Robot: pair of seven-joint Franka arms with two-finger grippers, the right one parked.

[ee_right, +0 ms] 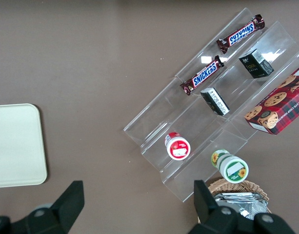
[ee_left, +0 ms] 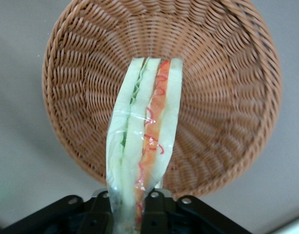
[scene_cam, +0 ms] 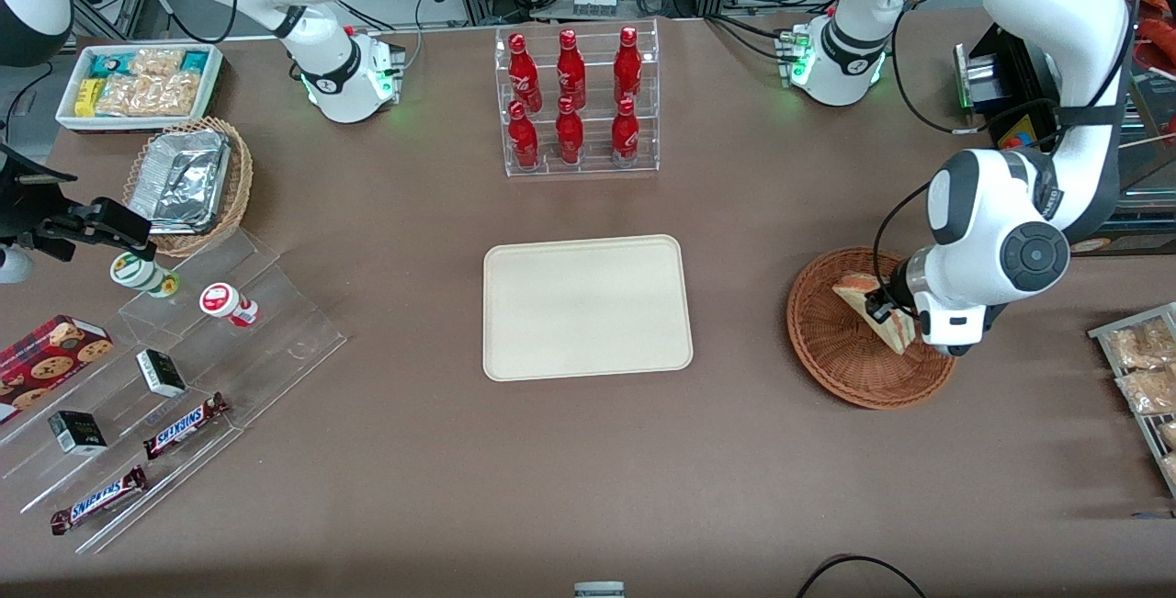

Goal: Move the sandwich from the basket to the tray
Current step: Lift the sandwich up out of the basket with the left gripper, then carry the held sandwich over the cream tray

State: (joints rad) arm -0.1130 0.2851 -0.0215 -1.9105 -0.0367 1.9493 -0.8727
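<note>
The gripper (scene_cam: 896, 322) hangs over the round, reddish-brown woven basket (scene_cam: 841, 359), its fingers closed on the sandwich (ee_left: 142, 146), a pale bread wedge in glossy clear wrap with red, orange and green layers along its edge. The smooth cream tray (scene_cam: 586, 308), rectangular with rounded corners and a low rim, lies well apart on the matte brown table (scene_cam: 588, 469).

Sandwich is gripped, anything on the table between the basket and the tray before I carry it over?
Nothing visible. The gripper holds the sandwich over the basket, and only bare table lies between it and the tray, which has nothing on it.
</note>
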